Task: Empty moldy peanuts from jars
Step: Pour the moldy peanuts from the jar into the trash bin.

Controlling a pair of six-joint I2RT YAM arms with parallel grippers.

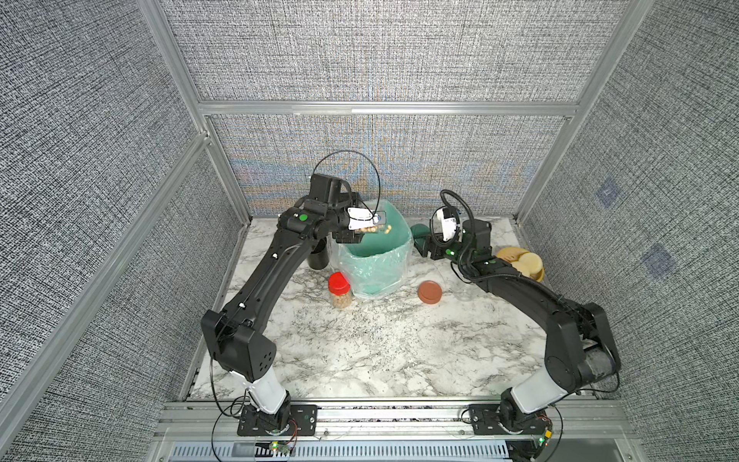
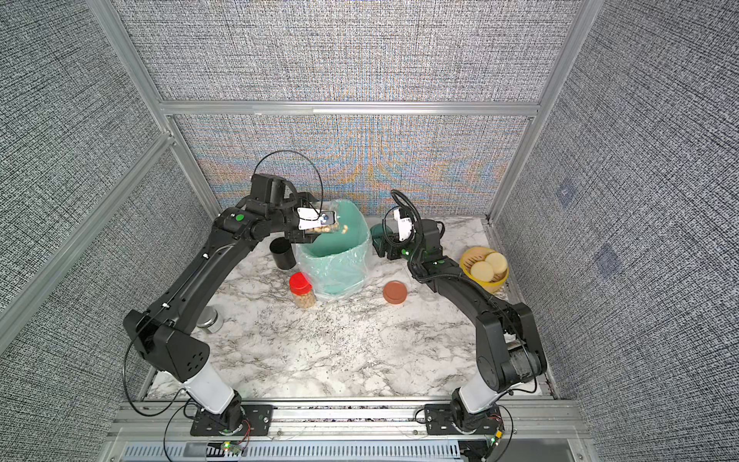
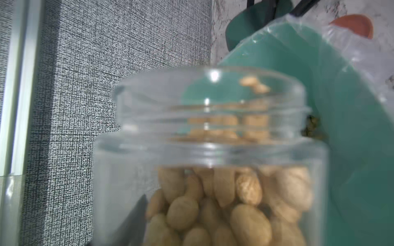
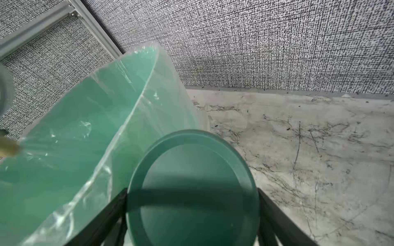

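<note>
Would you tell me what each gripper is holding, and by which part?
The left gripper holds the open jar by its body; the right gripper holds the dark green lid by its rim.

We see bright, even light with only soft shadows on the worktop (image 1: pixel 384 340), rainbow moiré on the back wall (image 2: pixel 360 172) in both top views, and the close jar (image 3: pixel 209 149) blurred in the left wrist view.

Clear glossy plastic jar (image 3: pixel 211 149), crinkly film liner (image 4: pixel 64 149), matt marble-patterned tabletop (image 1: pixel 380 340).
</note>
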